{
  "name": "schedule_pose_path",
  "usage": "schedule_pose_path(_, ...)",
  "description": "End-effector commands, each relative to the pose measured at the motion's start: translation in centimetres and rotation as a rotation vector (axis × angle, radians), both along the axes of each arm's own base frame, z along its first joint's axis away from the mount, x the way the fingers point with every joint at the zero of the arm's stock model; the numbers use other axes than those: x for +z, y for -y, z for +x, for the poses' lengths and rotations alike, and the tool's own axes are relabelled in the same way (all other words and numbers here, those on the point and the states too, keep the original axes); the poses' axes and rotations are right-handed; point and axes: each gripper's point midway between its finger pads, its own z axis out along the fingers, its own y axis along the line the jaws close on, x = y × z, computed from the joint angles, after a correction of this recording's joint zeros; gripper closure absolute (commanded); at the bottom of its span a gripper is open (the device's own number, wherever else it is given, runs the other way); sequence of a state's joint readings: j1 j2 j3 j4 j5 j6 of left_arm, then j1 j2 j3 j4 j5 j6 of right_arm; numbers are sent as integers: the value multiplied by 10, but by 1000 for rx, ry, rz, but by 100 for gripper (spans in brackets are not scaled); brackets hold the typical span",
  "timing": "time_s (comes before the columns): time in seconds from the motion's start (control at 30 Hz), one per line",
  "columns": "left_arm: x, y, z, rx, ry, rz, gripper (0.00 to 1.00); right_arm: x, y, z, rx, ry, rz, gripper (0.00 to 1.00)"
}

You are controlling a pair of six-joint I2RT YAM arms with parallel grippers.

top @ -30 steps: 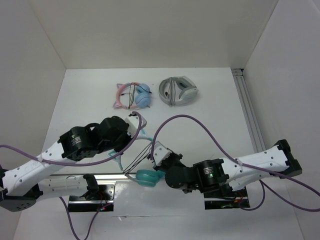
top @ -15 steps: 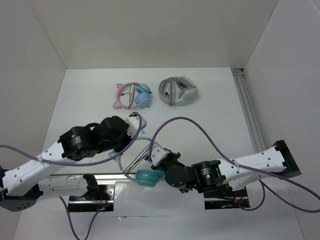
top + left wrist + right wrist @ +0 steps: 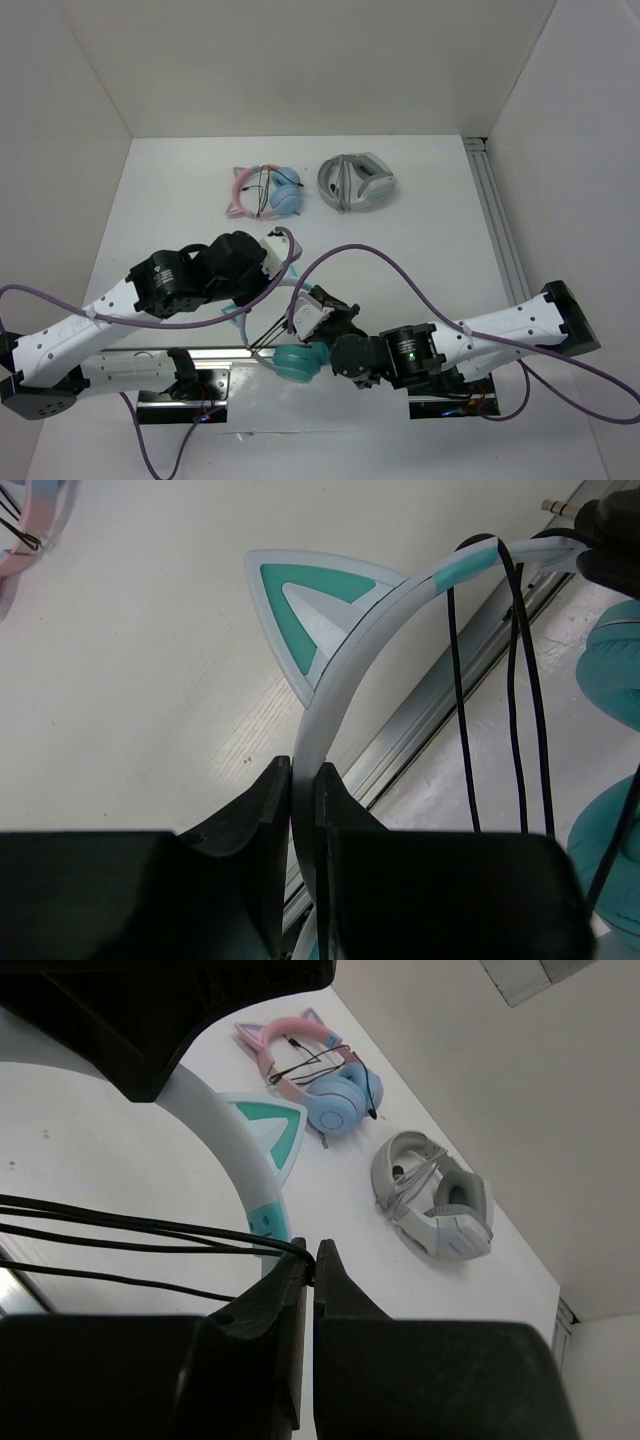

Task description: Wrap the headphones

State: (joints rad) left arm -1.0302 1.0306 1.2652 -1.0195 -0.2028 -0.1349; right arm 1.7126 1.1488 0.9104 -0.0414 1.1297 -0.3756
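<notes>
Winding is the step in hand. The headphones [image 3: 297, 362] are at the near edge of the desk [image 3: 420, 250], between the two arms and well apart from the pink pair [image 3: 268, 190] and the grey pair [image 3: 357, 182] at the back. The left pincer [image 3: 302, 775] is clamped on the headband [image 3: 365, 640] just below a cat ear [image 3: 305, 605], holding it steady. The right pincer [image 3: 310, 1260] is closed on the cable [image 3: 515, 680] close to the plug [image 3: 560, 505]. Several black strands already cross the band, so the wrap looks well along with little slack left. The next move calls for the right arm to carry the end round the band under light tension. The plug can then be tucked in while the left grip stays firm.
</notes>
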Motion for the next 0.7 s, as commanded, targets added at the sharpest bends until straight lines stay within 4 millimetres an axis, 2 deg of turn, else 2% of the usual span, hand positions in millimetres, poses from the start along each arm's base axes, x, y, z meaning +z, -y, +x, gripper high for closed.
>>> schedule_pose_path(0.0, 18, 2, -13, -68, -7, -51, 100, 13, 20, 10, -111, 37, 35, 100)
schedule_pose_path(0.2, 22, 3, -19, -91, -29, -63, 100, 11, 28, 11, -122, 30, 52, 100)
schedule_pose_path(0.27, 26, 4, -20, -104, -24, -71, 100, 7, 29, 11, -123, 29, 41, 93)
schedule_pose_path(0.37, 31, 4, -20, -104, -19, -79, 100, 8, 34, 14, -134, 17, 61, 91)
schedule_pose_path(0.43, 36, 3, -18, -97, -9, -79, 100, 6, 39, 17, -145, 19, 51, 82)
schedule_pose_path(0.6, 43, 9, -16, -104, -14, -83, 100, 6, 43, 21, -139, -4, 67, 77)
schedule_pose_path(0.67, 43, 10, -16, -103, -19, -76, 100, 2, 46, 24, -143, -9, 64, 68)
